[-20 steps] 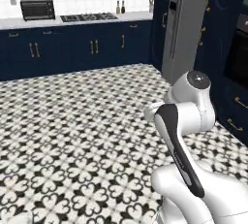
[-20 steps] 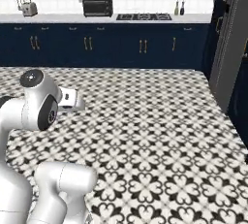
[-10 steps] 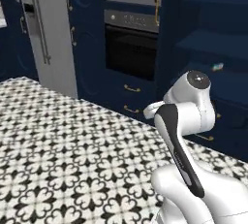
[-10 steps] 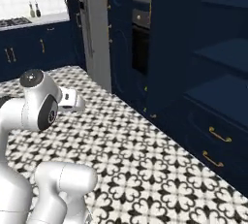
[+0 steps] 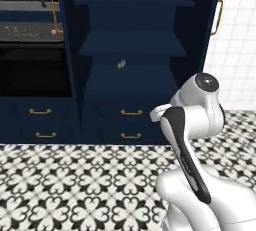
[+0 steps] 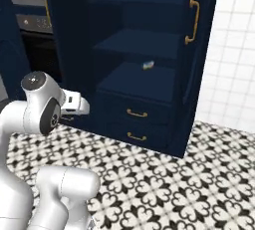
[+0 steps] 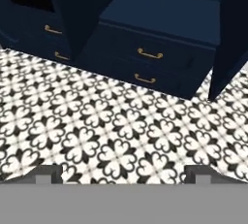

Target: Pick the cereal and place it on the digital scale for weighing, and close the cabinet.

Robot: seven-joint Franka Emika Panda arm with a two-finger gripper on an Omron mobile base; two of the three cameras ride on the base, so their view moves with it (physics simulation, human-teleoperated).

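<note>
approach step: the cabinet (image 5: 135, 50) stands open, the cereal (image 6: 148, 64) on its lowest shelf. the gripper (image 7: 123, 172), jaws apart and empty, must next reach it.

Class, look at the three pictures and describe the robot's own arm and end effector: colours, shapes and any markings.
The arm is glossy white with rounded, bulbous links. A dark grey strip runs along one link, and a round dark cap with a small pale dot closes a joint. The end effector shows two small, dark grey, blocky fingertips. No cables or lettering are visible.
</note>
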